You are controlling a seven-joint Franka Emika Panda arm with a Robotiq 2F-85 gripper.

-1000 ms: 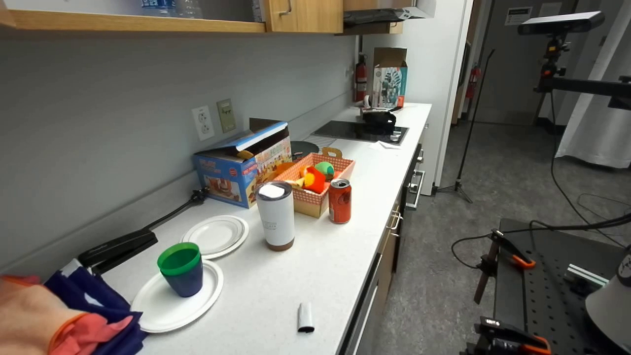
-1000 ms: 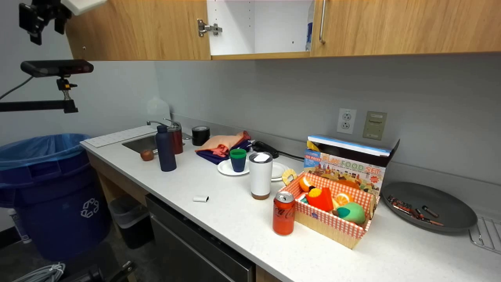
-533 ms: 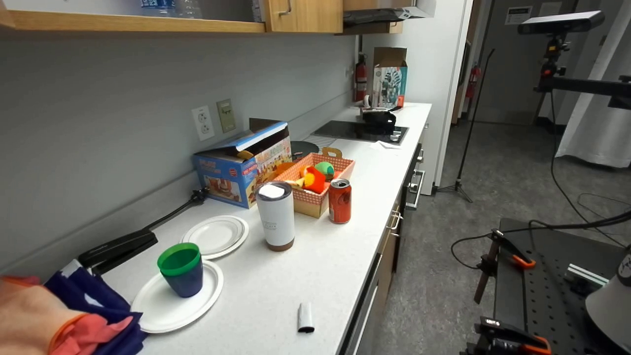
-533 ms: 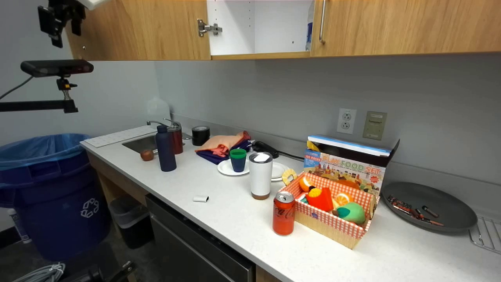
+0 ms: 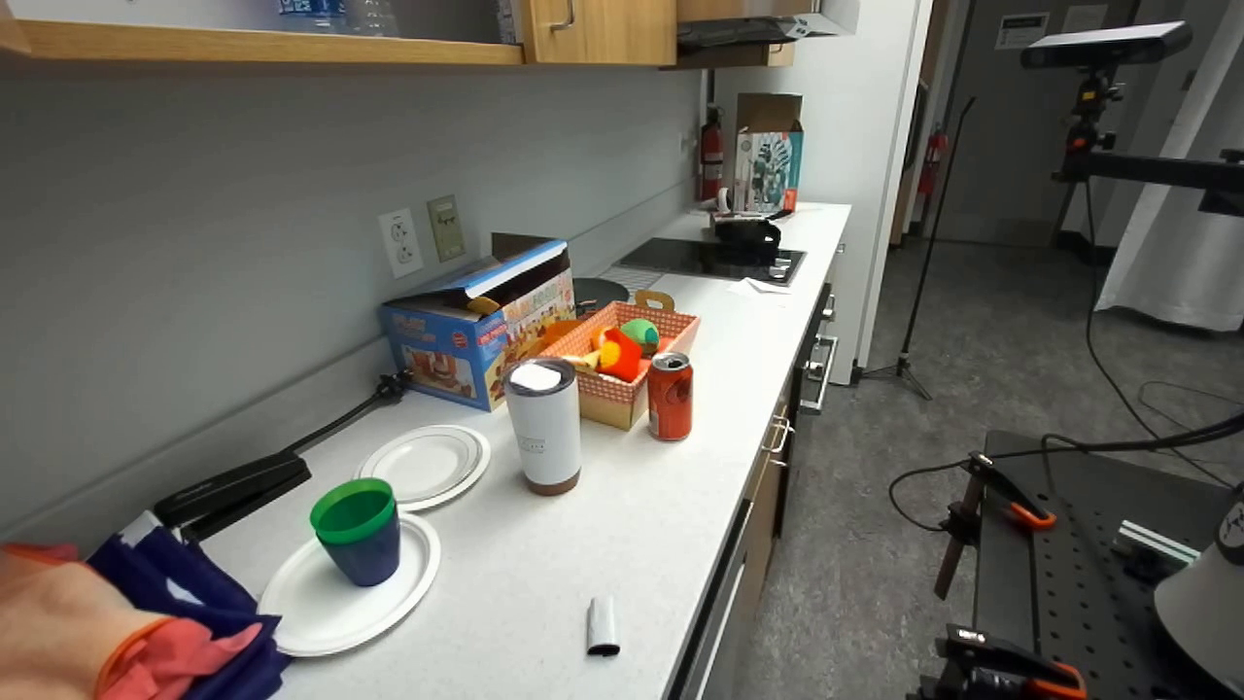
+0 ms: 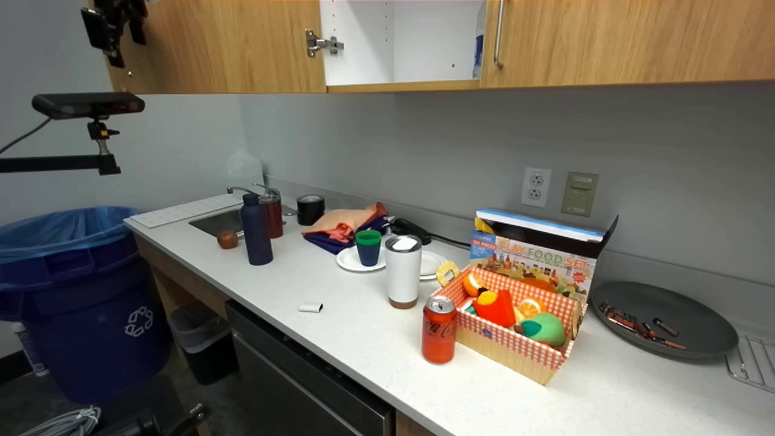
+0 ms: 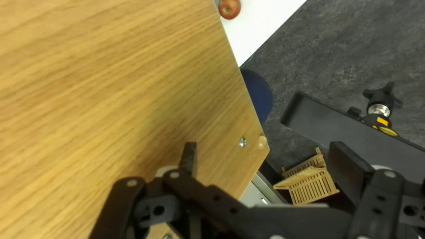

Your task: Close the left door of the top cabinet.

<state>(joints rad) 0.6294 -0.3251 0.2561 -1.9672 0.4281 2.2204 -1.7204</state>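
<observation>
The top cabinet (image 6: 402, 87) of light tan wood shows in both exterior views, its underside also here (image 5: 272, 44). Its left door (image 6: 224, 45) stands wide open, swung out to the left on a metal hinge (image 6: 315, 43). The white interior is exposed. The right door (image 6: 629, 42) is shut. My gripper (image 6: 128, 53) is at the door's free end. In the wrist view the door (image 7: 132, 83) fills the left side, and my gripper (image 7: 264, 146) is open and empty. One finger overlaps the door's face, the other lies beyond its free edge. I cannot tell whether they touch.
A black camera (image 6: 88, 105) on a bar is just below the gripper; it also shows in the wrist view (image 7: 358, 132). A bottle (image 6: 478, 54) stands inside the cabinet. The counter below holds a tumbler (image 6: 404, 272), a can (image 6: 439, 333) and a basket (image 6: 502, 351).
My gripper has moved right to the door's free end, and lately a little up, in an exterior view. The door and the counter items have not visibly moved.
</observation>
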